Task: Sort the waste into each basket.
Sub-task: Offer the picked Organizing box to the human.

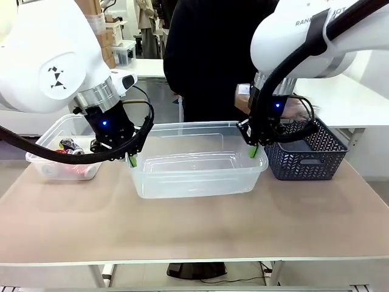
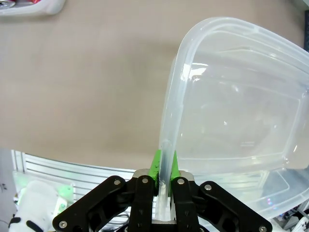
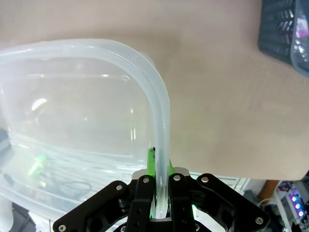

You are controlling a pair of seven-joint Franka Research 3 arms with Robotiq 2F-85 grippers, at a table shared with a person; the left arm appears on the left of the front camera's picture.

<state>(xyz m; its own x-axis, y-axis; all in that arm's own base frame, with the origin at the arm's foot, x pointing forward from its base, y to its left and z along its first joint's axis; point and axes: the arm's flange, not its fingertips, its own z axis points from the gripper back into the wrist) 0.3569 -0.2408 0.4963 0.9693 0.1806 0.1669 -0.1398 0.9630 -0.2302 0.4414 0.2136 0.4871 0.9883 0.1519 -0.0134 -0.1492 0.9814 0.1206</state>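
The left gripper [image 1: 131, 159] is pinching the rim at the 9 o'clock end of the clear middle tub [image 1: 200, 179], its green pads [image 2: 155, 164] closed on the wall. The right gripper [image 1: 253, 149] is clamping the rim at the tub's 3 o'clock end. A smaller clear tub [image 1: 45, 164] is sitting at 9 o'clock, holding red waste [image 1: 72, 168]. The dark lattice basket [image 1: 307, 159] is standing at 3 o'clock on the table [image 1: 194, 225].

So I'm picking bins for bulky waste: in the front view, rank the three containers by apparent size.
1. Middle clear tub, clearly largest.
2. Blue basket and left clear tub: look alike, both partly hidden by arms, so unranked.
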